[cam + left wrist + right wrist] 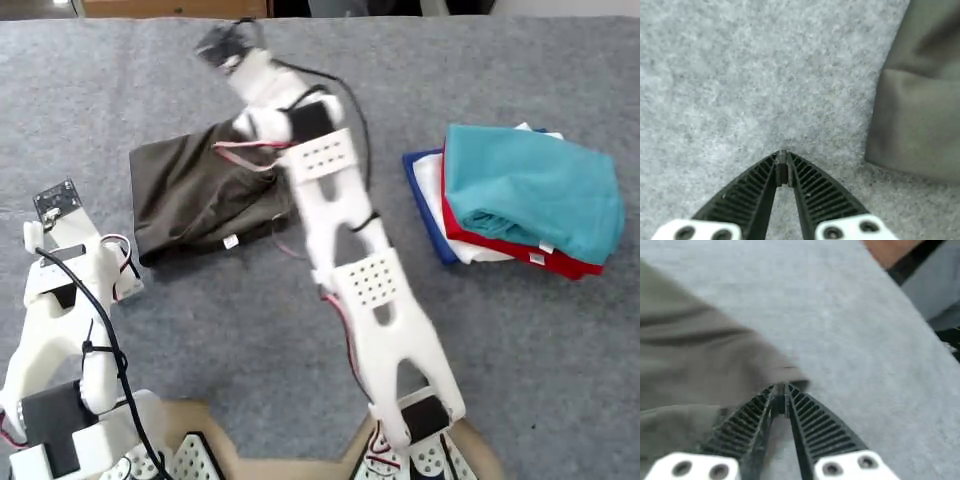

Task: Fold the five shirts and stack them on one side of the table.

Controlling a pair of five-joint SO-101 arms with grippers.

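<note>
Left gripper: clenched, tips meeting, nothing between them. It rests on bare table just beside the dark shirt, off the edge that faces away from the stack.

Right gripper: clenched, tips meeting at a corner of the dark shirt. Whether any fabric is pinched between the tips cannot be determined. In the high view the right arm runs across the stack-side edge of the dark shirt.

Dark shirt: lies folded but rumpled, flat on the table.

Stack: well apart from the dark shirt, beyond the right arm. The teal shirt is on top. Under it is the red shirt, then the white shirt. The blue shirt is at the bottom.
</note>
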